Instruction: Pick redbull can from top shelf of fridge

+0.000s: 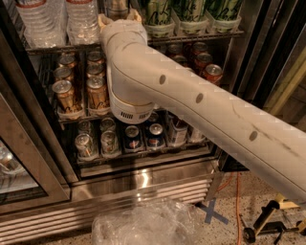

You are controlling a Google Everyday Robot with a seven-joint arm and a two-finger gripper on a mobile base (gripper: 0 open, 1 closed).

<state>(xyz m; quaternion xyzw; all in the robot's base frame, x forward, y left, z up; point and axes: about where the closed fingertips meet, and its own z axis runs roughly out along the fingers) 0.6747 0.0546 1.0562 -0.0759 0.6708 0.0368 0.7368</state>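
Observation:
My gripper (118, 17) is inside the fridge (143, 182) at the top shelf (201, 36), at the frame's upper edge, and my thick white arm (191, 105) hides most of it. A slim silver can (117, 5), probably the redbull can, stands right at the gripper; only its lower part shows, with no blue or red panel in sight. The shelf is a dark wire rack with a front rail.
Water bottles (48, 19) stand left of the gripper and green-and-white cans (191, 12) to its right. Gold cans (64, 93) and red Coca-Cola cans (213, 72) fill the rack below, with more cans (131, 136) lower. A closed glass door (19, 167) is at left. A plastic bag (143, 225) lies on the floor.

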